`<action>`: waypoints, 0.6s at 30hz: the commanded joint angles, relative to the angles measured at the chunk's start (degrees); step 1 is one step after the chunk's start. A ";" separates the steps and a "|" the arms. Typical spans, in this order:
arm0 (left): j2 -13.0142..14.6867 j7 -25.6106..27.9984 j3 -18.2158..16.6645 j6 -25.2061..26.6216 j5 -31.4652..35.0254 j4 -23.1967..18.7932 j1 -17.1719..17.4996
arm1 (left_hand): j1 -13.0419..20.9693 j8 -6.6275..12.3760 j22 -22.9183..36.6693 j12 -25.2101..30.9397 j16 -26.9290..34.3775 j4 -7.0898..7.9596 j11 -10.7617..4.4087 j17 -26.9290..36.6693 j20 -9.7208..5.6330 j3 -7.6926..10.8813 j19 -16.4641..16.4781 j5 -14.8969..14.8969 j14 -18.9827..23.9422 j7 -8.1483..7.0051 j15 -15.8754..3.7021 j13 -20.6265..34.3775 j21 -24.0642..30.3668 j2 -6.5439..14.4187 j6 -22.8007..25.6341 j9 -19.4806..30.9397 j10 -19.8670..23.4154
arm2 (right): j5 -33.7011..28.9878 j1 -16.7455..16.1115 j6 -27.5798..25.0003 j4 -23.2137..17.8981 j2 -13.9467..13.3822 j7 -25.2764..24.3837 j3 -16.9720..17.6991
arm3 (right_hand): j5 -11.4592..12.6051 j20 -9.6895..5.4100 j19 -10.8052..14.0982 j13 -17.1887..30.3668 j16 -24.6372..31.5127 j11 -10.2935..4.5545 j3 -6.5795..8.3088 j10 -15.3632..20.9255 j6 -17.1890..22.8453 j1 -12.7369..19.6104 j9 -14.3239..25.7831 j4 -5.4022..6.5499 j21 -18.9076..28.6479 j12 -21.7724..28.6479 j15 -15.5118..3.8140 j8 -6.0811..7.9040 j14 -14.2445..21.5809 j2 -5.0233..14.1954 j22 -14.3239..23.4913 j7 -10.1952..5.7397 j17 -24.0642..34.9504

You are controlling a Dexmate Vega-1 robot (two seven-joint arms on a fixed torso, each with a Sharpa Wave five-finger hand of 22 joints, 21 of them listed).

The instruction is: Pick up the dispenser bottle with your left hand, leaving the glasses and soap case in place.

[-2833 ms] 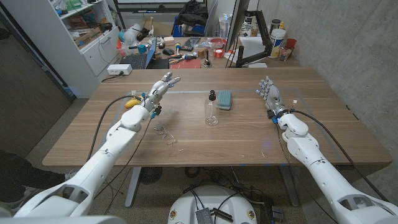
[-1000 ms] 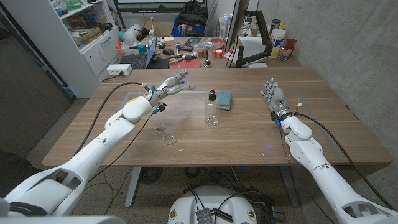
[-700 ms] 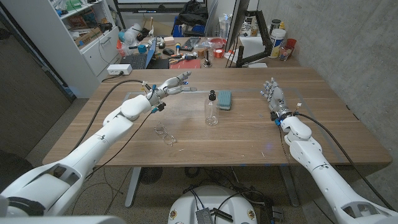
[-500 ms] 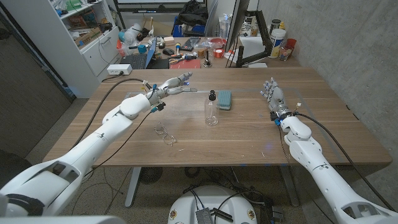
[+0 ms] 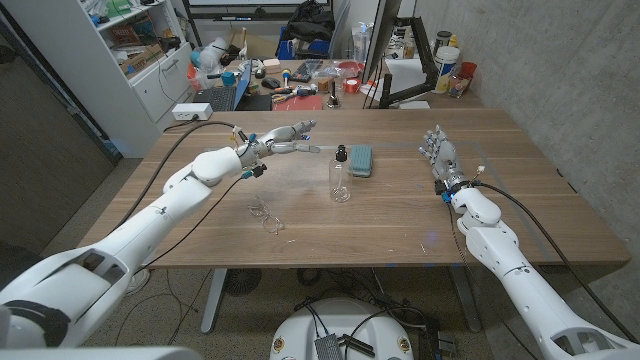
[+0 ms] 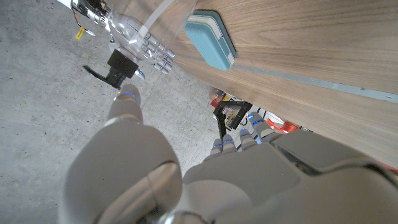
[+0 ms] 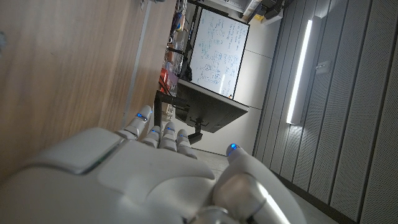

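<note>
Standing upright near the middle of the surface (image 5: 520,215), the dispenser bottle (image 5: 340,176) was clear-bodied with a dark pump top, its long axis vertical. The soap case (image 5: 361,159), teal, lay just beside it toward the far edge. The glasses (image 5: 264,215) lay apart from it toward the near edge, on the robot's left.

The left hand (image 5: 283,139) hovered above the surface between bottle and far-left corner, fingers stretched out and apart, nothing in them, fingertips aimed toward the bottle's pump top. The bottle lay from that hand toward the robot's right and somewhat toward the near edge. The left hand was the nearer of the two.

The right hand (image 5: 437,152) waited near the right edge, well apart from the bottle, fingers extended upward, holding nothing.

Judgement: the reach calls for a sideways approach lowered to the bottle's body, closing around the upright axis and keeping clear of the soap case.
</note>
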 commanded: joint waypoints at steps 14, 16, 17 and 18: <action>0.02 -2.68 2.86 -2.63 -0.09 1.79 -2.80 | -0.47 0.72 0.29 0.55 0.37 0.50 1.36 0.25 1.04 -1.98 -7.78 0.85 -15.37 0.97 0.98 0.09 -0.64 -0.93 -20.66 0.16 -14.79 | -0.28 -0.19 -0.09 -0.50 0.25 -0.79 0.04 | 0.64 -5.46 0.20 0.32 0.38 0.43 -0.44 0.23 0.33 -0.22 0.19 0.15 -0.65 0.53 -0.70 0.48 -0.07 2.16 0.27 0.22 0.10; -0.08 -2.99 3.08 -2.90 -0.14 2.02 -3.08 | -0.92 0.81 0.31 0.68 0.50 0.64 1.76 0.25 1.31 -2.68 -7.64 1.09 -15.31 1.21 1.33 0.10 -0.75 -1.09 -20.53 0.16 -14.82 | -0.22 -0.16 -0.10 -0.48 0.35 -0.88 0.07 | 0.65 -5.48 0.21 0.32 0.39 0.40 -0.46 0.23 0.37 -0.22 0.19 0.15 -0.70 0.52 -0.78 0.49 -0.05 2.16 0.27 0.20 0.10; -0.17 -3.14 3.17 -3.12 -0.24 2.20 -3.20 | -1.11 0.85 0.32 0.71 0.50 0.70 1.80 0.25 1.36 -2.96 -7.66 1.18 -15.42 1.24 1.38 0.10 -0.82 -1.15 -20.46 0.16 -14.85 | -0.29 -0.15 -0.13 -0.49 0.33 -0.93 0.04 | 0.65 -5.48 0.23 0.32 0.39 0.45 -0.47 0.29 0.41 -0.22 0.19 0.16 -0.72 0.54 -0.78 0.51 -0.05 2.17 0.27 0.23 0.10; -0.26 -3.27 3.23 -3.31 -0.37 2.38 -3.31 | -1.23 0.91 0.33 0.77 0.55 0.74 1.78 0.25 1.36 -3.13 -7.60 1.25 -15.35 1.29 1.33 0.10 -0.83 -1.17 -20.35 0.16 -14.79 | -0.30 -0.15 -0.20 -0.51 0.34 -0.99 0.03 | 0.65 -5.45 0.26 0.32 0.39 0.48 -0.48 0.37 0.44 -0.22 0.19 0.16 -0.73 0.57 -0.78 0.51 -0.02 2.17 0.27 0.22 0.10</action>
